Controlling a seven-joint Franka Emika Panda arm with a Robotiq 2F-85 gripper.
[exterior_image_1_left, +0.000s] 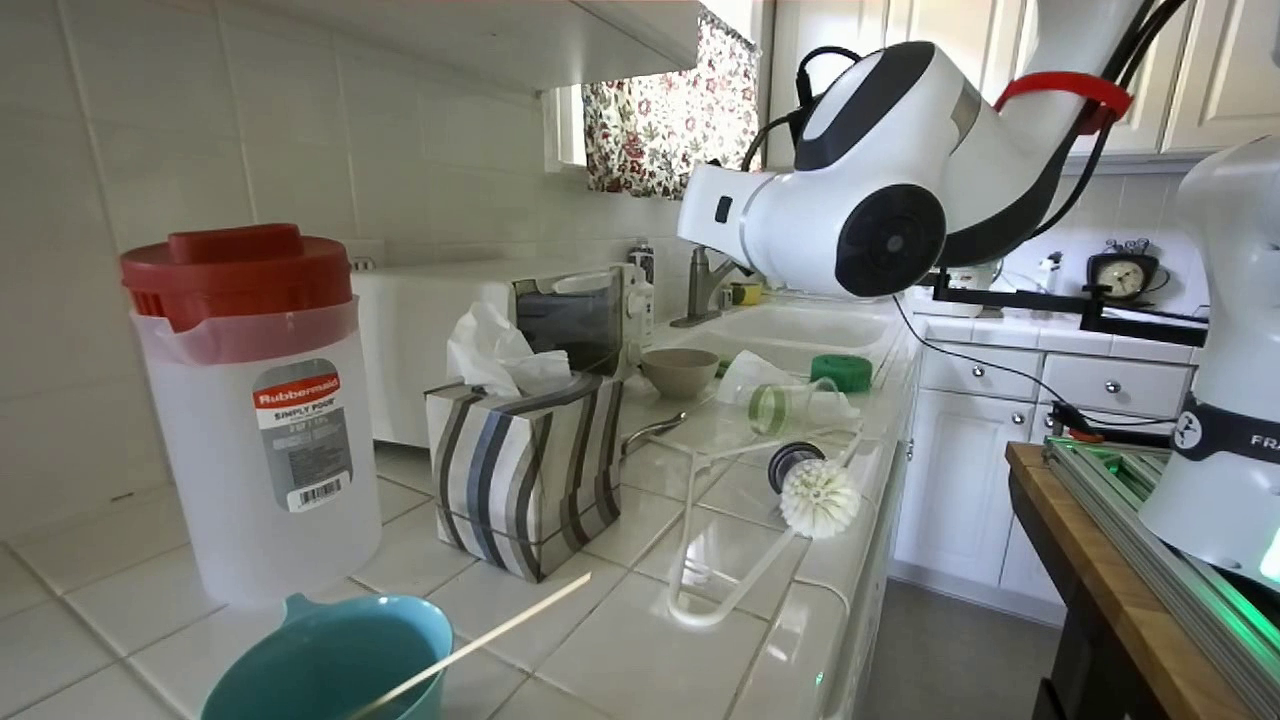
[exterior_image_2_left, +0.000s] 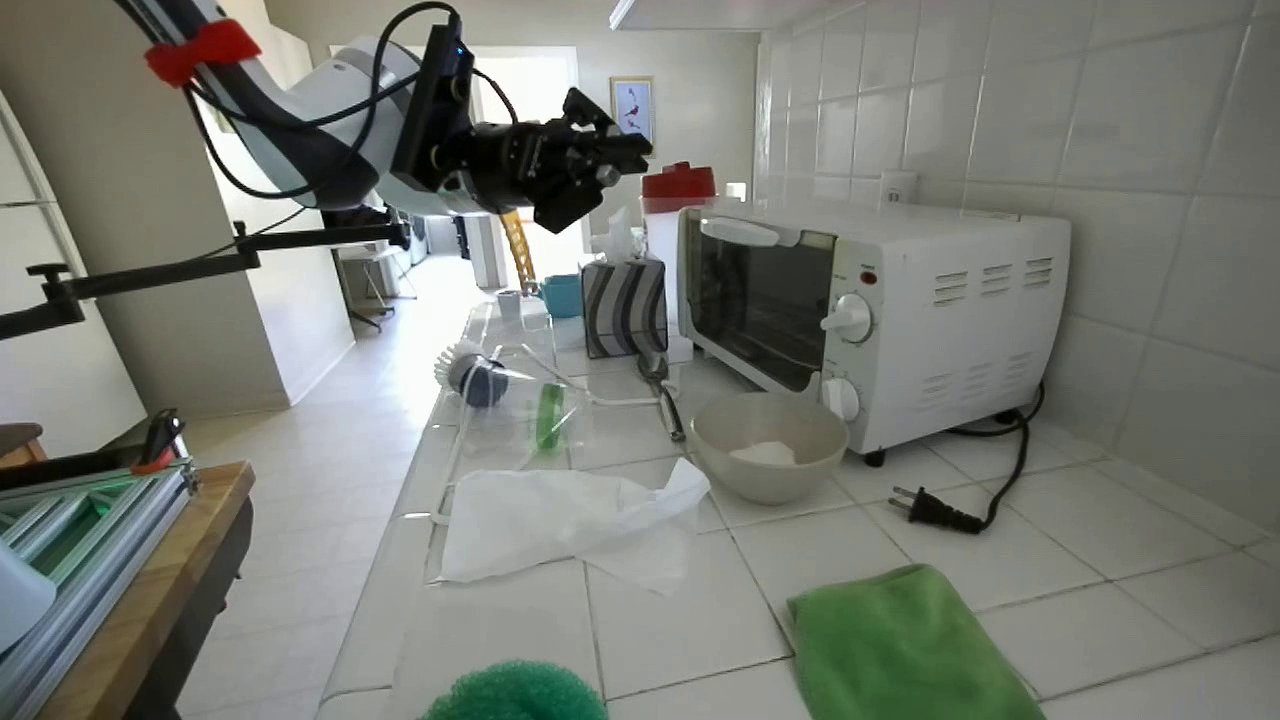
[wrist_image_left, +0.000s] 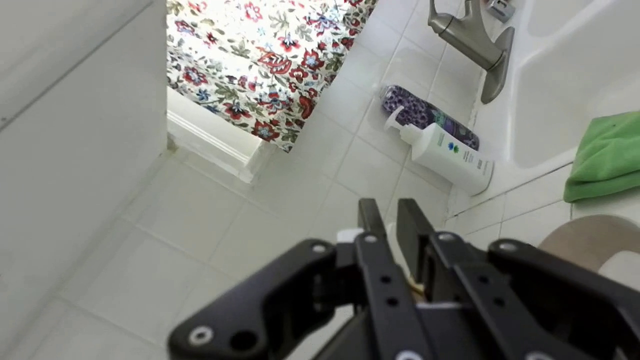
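Note:
My gripper (wrist_image_left: 388, 205) is empty, with a narrow gap between its two black fingers. In an exterior view the gripper (exterior_image_2_left: 632, 152) is in the air, level with the wall, near the front of the white toaster oven (exterior_image_2_left: 950, 310). It touches nothing that I can see. In the exterior view with the pitcher (exterior_image_1_left: 230, 430), the arm's wrist hides the gripper. In the wrist view, a white pump bottle (wrist_image_left: 452, 155) and a purple bottle (wrist_image_left: 425, 112) stand beyond the fingers, by the faucet (wrist_image_left: 470, 40). A grey bowl (exterior_image_2_left: 770, 450) sits on the counter beside the oven.
A striped tissue box (exterior_image_1_left: 525, 470), teal cup (exterior_image_1_left: 330, 650) with a stick, scrub brush (exterior_image_1_left: 818, 497) and clear cup (exterior_image_2_left: 548, 415) stand or lie on the counter. Paper (exterior_image_2_left: 570, 520), a green cloth (exterior_image_2_left: 900, 640) and a scrubber (exterior_image_2_left: 515, 695) lie nearer the sink. A cabinet hangs above.

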